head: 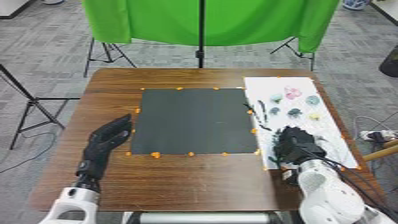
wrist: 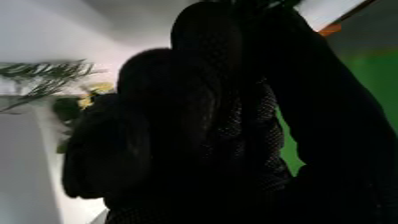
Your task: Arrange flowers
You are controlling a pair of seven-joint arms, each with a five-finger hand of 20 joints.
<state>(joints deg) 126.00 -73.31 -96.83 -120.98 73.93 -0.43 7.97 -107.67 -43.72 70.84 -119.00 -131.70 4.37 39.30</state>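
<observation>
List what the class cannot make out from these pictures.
Head view: whatever lies directly under the right hand, which covers it.
Head view: the single petals of the pink flower, too small.
Right wrist view: the rest of the green sprig, cut off by the picture's edge.

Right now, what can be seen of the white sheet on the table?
The white sheet lies flat along the right side of the brown table, a long rectangle with small orange pieces at its edges. A pink flower, a yellowish flower and dark green sprigs lie on it. The right hand is over its near part; contact with the sheet cannot be judged.
</observation>
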